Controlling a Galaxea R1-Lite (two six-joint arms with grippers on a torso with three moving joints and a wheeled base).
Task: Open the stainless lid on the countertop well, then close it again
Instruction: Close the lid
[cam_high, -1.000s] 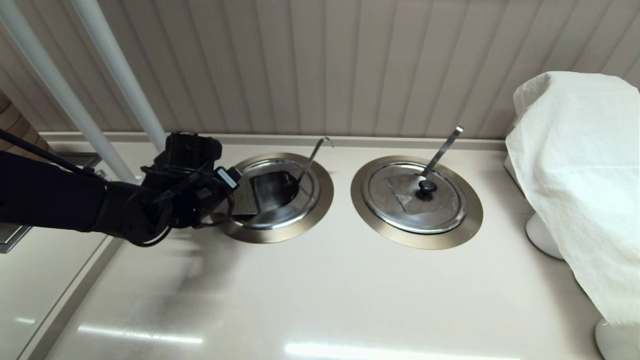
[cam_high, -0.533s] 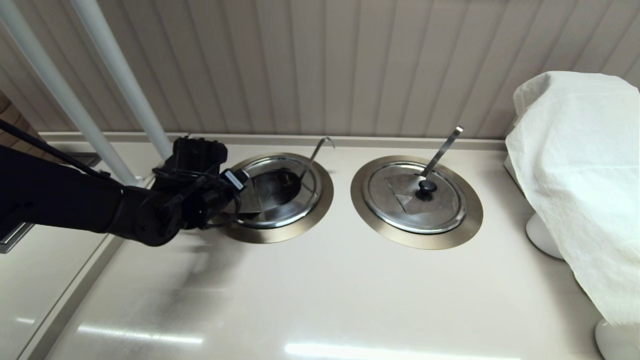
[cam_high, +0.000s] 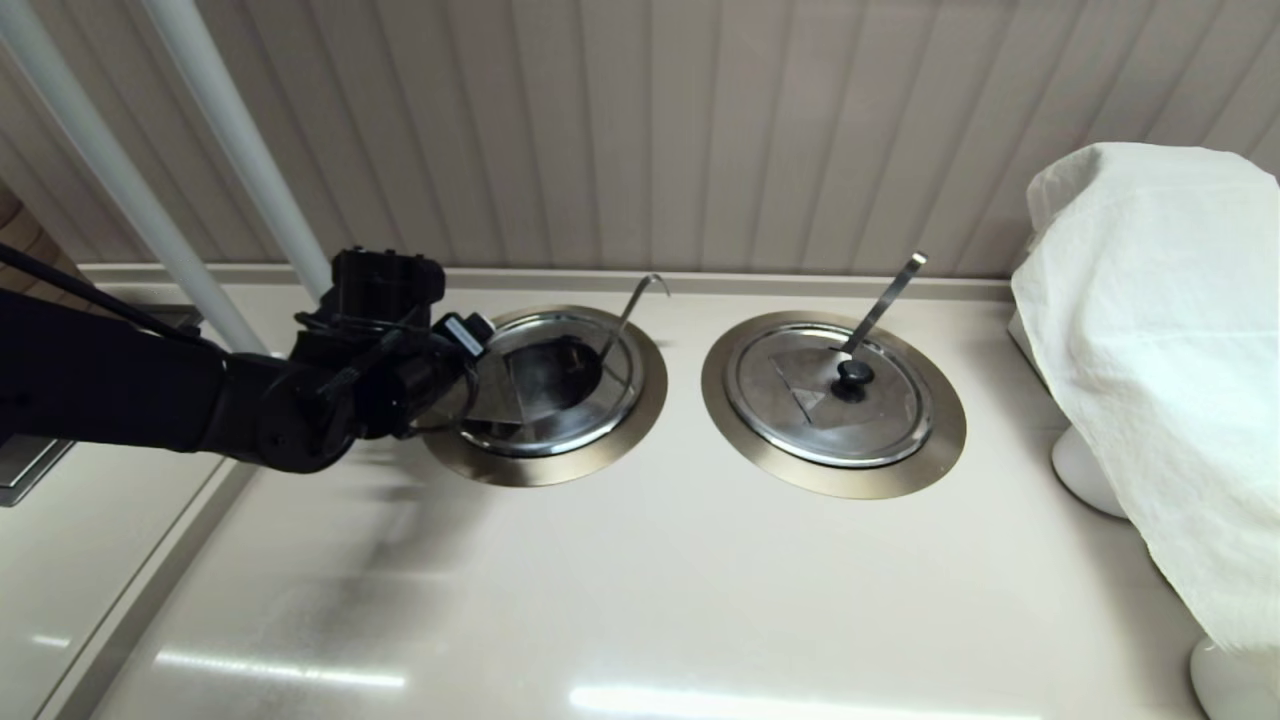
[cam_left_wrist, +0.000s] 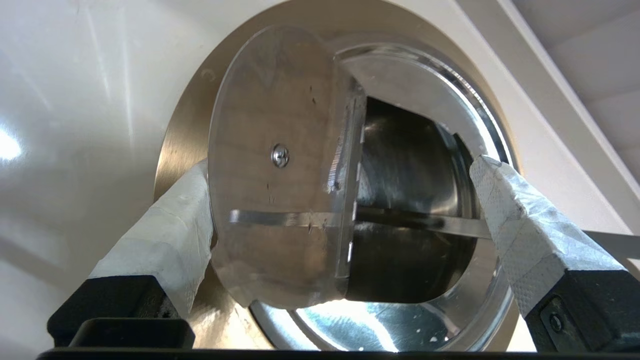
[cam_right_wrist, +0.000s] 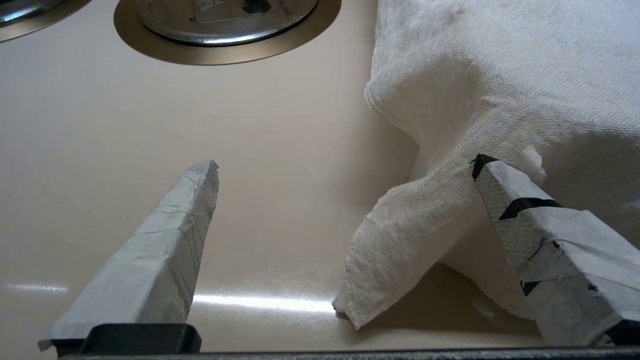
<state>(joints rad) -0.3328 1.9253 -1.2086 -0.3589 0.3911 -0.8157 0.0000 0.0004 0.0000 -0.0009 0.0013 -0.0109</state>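
The stainless lid (cam_high: 560, 415) on the left countertop well (cam_high: 560, 470) has its flap (cam_high: 495, 395) standing raised. In the left wrist view the flap's underside (cam_left_wrist: 280, 190) faces me, a screw at its centre; the black knob is hidden behind it. The dark pot interior shows, crossed by the flat utensil handle (cam_left_wrist: 425, 222). My left gripper (cam_left_wrist: 340, 165) is open and straddles the flap, one finger (cam_left_wrist: 165, 235) partly behind it, the other (cam_left_wrist: 520, 220) over the far rim. My right gripper (cam_right_wrist: 345, 162) hangs open over the counter beside a white cloth.
The twin well (cam_high: 940, 420) to the right keeps its lid (cam_high: 800, 410) closed, with a black knob (cam_high: 853, 373) and a slanted handle (cam_high: 885, 300). A white cloth (cam_high: 1160, 350) covers things at the right. White poles (cam_high: 240, 150) and a lower ledge (cam_high: 60, 560) stand left.
My left wrist swung toward the well, then drew back a little to the left. The flap has stayed raised throughout.
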